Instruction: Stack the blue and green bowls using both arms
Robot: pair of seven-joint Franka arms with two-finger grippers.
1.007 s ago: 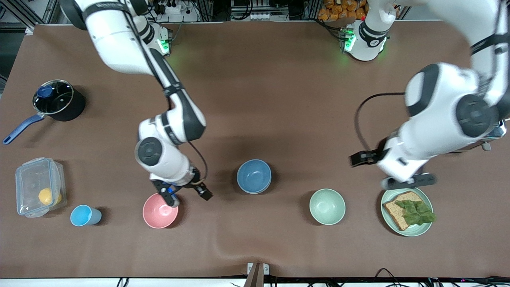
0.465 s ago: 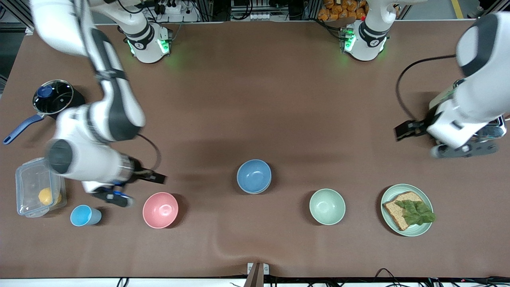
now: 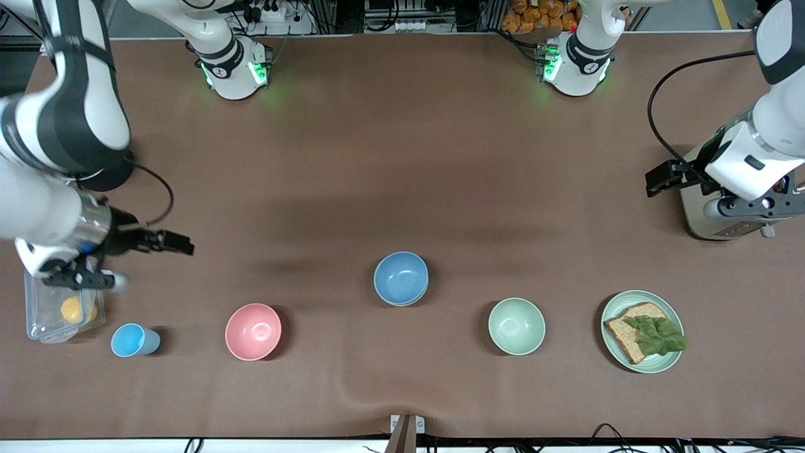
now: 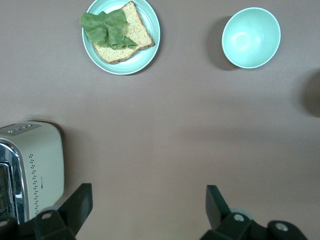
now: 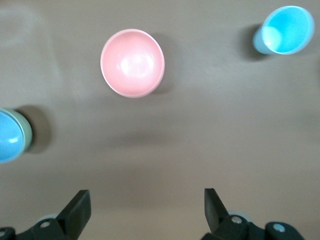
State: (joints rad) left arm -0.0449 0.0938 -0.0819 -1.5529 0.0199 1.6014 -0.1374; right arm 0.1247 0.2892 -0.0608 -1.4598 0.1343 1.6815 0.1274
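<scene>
The blue bowl [image 3: 400,278] stands mid-table, nested in the green bowl, whose sage rim [image 5: 29,134] shows beside the blue bowl [image 5: 9,136] in the right wrist view. My right gripper [image 3: 78,280] is open and empty, up over the plastic container at the right arm's end of the table; its fingers [image 5: 77,210] frame bare table. My left gripper [image 3: 748,207] is open and empty, up over the toaster at the left arm's end of the table; its fingers [image 4: 80,202] also frame bare table.
A paler mint bowl [image 3: 516,326] and a pink bowl [image 3: 253,331] stand nearer the front camera. A blue cup [image 3: 134,340], a clear container [image 3: 38,318], a plate [image 3: 674,360] with bread and lettuce, and a toaster [image 3: 701,220] stand toward the table's ends.
My right gripper has left the pink bowl and swung out over the container. My left gripper has moved from over the plate to over the toaster. The bowls have not moved.
</scene>
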